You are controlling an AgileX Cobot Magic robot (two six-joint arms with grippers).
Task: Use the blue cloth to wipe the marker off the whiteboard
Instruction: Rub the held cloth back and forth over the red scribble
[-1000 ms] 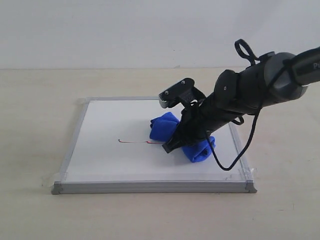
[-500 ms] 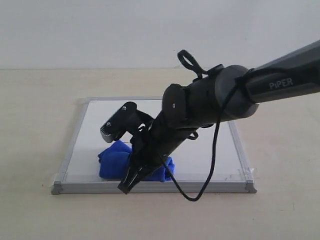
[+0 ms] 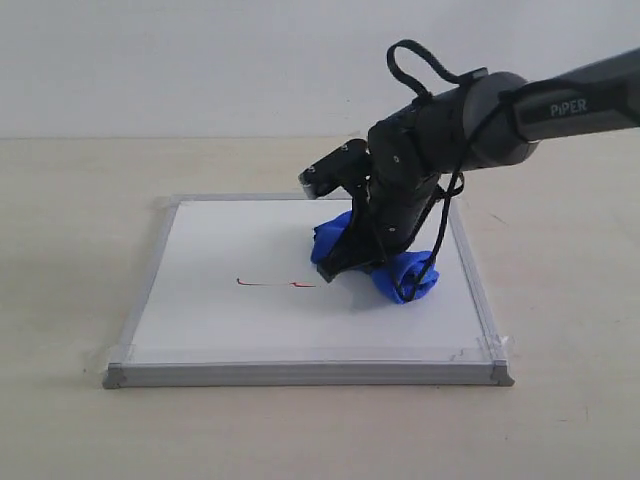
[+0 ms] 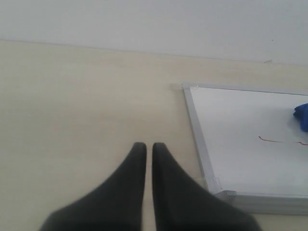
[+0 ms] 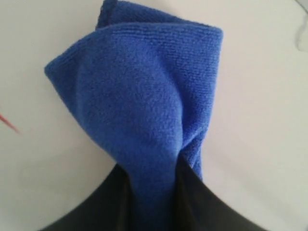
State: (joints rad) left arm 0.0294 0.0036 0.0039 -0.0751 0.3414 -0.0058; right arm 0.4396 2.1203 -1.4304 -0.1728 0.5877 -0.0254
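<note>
The whiteboard (image 3: 220, 320) lies flat on the beige table, silver-framed. A thin red marker (image 3: 275, 284) line runs across its middle. My right gripper (image 3: 337, 270) is shut on the bunched blue cloth (image 3: 400, 275) and presses it on the board just right of the line's right end. In the right wrist view the blue cloth (image 5: 139, 96) fills the gap between the fingers of the right gripper (image 5: 151, 171), and a bit of the red marker (image 5: 9, 122) shows at the edge. My left gripper (image 4: 149, 147) hovers over bare table beside the whiteboard (image 4: 240, 144), shut and empty.
The right arm's black cable (image 3: 440, 235) hangs in a loop over the board's right side. A pale wall (image 3: 200, 60) stands behind the table. The left wrist view also catches the marker (image 4: 269, 140) and a corner of the cloth (image 4: 302, 115).
The right gripper swept the cloth to the board's front left, then came back to the right of the red line. The line still shows.
</note>
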